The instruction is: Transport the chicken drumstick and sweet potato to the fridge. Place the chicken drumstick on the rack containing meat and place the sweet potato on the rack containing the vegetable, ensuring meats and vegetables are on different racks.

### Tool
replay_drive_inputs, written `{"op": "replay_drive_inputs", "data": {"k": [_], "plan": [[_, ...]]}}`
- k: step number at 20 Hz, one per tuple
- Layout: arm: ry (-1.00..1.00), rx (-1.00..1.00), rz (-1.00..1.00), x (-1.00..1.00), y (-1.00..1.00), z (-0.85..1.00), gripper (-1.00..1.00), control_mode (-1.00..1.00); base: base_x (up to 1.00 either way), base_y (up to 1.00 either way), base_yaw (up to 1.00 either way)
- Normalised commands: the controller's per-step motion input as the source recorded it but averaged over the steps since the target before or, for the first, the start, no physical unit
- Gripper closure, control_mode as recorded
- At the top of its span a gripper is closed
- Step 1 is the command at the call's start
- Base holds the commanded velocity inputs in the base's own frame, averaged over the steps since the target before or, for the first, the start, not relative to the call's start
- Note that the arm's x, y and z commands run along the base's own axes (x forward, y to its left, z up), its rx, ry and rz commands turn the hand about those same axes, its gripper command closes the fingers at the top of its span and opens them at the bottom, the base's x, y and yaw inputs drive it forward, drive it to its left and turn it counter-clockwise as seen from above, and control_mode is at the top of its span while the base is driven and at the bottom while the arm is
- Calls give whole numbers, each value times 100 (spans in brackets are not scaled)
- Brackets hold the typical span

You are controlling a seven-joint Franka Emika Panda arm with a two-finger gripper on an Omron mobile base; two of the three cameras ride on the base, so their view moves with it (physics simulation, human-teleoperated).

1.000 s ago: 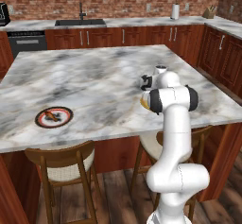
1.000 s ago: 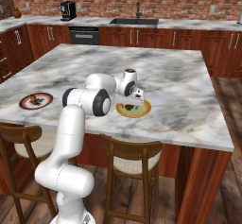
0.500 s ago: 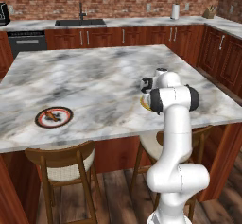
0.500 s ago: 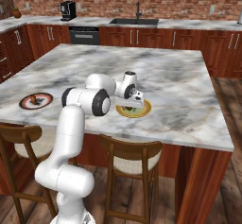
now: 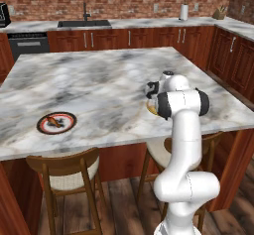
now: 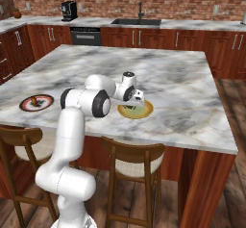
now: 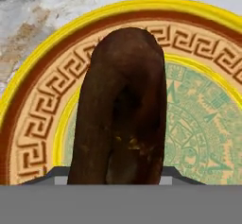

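End effector holds sweet potato just above plate.

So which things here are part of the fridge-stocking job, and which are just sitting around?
Job:
- sweet potato, above the yellow-rimmed plate, held in the hand
- chicken drumstick, on the dark plate at the island's near left

Just around:
- coffee machine
- sink
- two stools

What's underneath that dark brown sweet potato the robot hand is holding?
The sweet potato is held in the gripper above a round plate with a yellow rim, a brown key-pattern band and a green patterned centre. The tuber covers a strip left of the plate's middle, so that part can't be seen.
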Motion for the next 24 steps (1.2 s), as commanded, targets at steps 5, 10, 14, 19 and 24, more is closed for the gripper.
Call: {"op": "replay_drive_inputs", "data": {"k": [5, 10, 14, 19, 24], "plan": [[-19, 0, 4, -92, -2, 77, 100, -100, 0, 0, 0], [-18, 0, 13, -100, -3, 85, 100, -100, 0, 0, 0], [-24, 0, 18, -100, 0, 77, 100, -100, 0, 0, 0], [-21, 0, 15, -100, 5, 88, 100, -100, 0, 0, 0], [-4, 0, 3, -100, 1, 99, 100, -100, 0, 0, 0]]}}
